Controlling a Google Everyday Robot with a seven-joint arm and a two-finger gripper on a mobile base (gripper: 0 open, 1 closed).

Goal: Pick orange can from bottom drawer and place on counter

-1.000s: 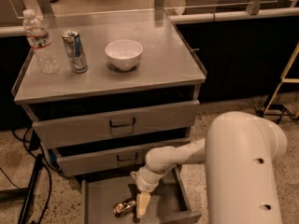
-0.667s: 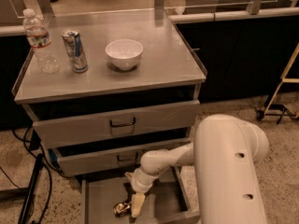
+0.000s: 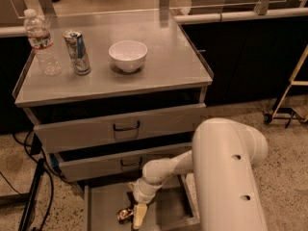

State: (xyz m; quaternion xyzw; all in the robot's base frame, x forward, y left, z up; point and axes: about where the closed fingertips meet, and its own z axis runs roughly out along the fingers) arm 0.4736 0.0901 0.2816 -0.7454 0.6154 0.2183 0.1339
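Nearest the camera, the lower right of the view is filled by the white arm (image 3: 226, 177), from which a slimmer link is extended left and downward. The gripper (image 3: 139, 214) is seen lowered into the bottom drawer (image 3: 103, 206), which is pulled out at the foot of the cabinet. The orange can (image 3: 124, 214) is found on the drawer floor, just to the left of the gripper's pale tip and seemingly touching it (the contact is partly hidden by the tip itself). The gripper is open, not closed on the can.

Above the open drawer, two drawers with dark handles are stacked, the lower drawer (image 3: 131, 163) and the upper drawer (image 3: 126, 126), both drawn out slightly.

Farther back, the counter (image 3: 163, 73) is seen. Near its far left corner a water bottle (image 3: 42, 43) is stood upright, a blue-and-silver can (image 3: 78, 52) just beside it, and a white bowl (image 3: 128, 55) near the middle.
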